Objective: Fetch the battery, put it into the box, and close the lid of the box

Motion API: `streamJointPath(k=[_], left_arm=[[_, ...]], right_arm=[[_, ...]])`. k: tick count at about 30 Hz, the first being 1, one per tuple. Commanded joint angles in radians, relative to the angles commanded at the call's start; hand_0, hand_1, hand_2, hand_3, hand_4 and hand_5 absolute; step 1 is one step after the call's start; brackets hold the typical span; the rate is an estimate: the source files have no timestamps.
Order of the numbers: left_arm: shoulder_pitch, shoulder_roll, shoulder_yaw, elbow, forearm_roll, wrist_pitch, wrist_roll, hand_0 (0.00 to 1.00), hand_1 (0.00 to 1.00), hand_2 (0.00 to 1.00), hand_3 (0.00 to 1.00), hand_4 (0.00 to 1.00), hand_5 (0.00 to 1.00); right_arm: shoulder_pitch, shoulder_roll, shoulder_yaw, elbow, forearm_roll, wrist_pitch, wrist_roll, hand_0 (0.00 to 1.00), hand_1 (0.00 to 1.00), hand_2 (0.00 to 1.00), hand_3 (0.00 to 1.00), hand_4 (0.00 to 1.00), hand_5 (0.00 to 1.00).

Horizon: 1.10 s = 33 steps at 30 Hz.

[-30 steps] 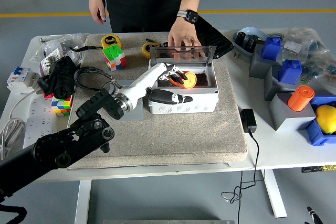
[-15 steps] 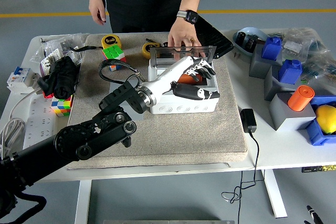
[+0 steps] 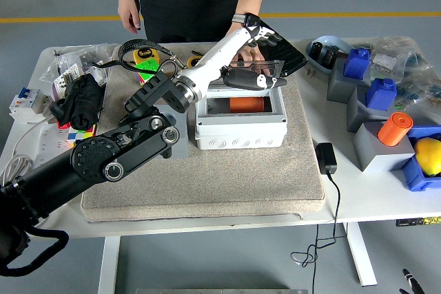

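Left hand (image 3: 253, 54) risen, fingers seemingly touching lid (image 3: 242, 68)

Bright, even light falls from overhead, with no dim corners. Shadows stay soft and short: a faint one under the counter (image 3: 358, 201) edge, another beneath the left hand (image 3: 251, 56). The clear lid (image 3: 258, 68) catches a mild sheen. Focus is sharp throughout, though the counter's edges bow slightly toward the sides.

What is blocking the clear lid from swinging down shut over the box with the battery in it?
A person's hand rests right behind the transparent hinged lid, beside the robot's left hand. Inside the white plastic box, the orange cylindrical battery lies low; nothing visible projects above the rim.
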Motion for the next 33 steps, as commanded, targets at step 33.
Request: streamJointPath(k=[33], left_arm=[[0.045, 0.034, 0.042, -0.065, 0.044, -0.111, 0.160, 0.558, 0.690, 0.751, 0.749, 0.998, 0.426]], right_arm=[[-0.005, 0.002, 0.018, 0.002, -0.012, -0.002, 0.001, 0.724, 0.664, 0.653, 0.592, 0.996, 0.614]])
